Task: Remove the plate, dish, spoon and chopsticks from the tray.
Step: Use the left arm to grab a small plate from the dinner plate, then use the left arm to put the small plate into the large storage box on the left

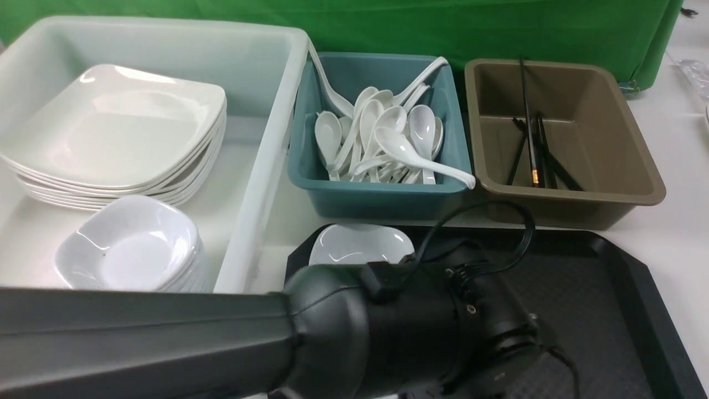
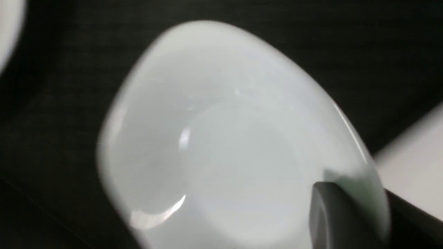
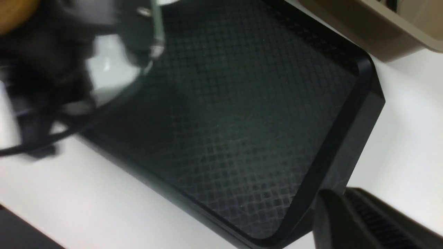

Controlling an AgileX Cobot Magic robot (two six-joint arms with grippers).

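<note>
The left black gripper [image 2: 360,193] pinches the rim of 1 small, deep, white glossy dish [image 2: 242,155] over the black plastic tray [image 3: 242,110]. It should be light, stiff, slippery and easy to chip; the rim is the best hold. The right gripper [image 3: 341,204] is closed, empty. 1 more white piece [image 1: 360,244] sits on the tray.

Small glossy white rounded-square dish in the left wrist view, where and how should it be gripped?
I'd pinch the dish by its rim, where the left gripper has it, from above, one finger inside, one outside. The raised wall looks thin enough to pinch; the smooth, broad middle offers no edge.
</note>
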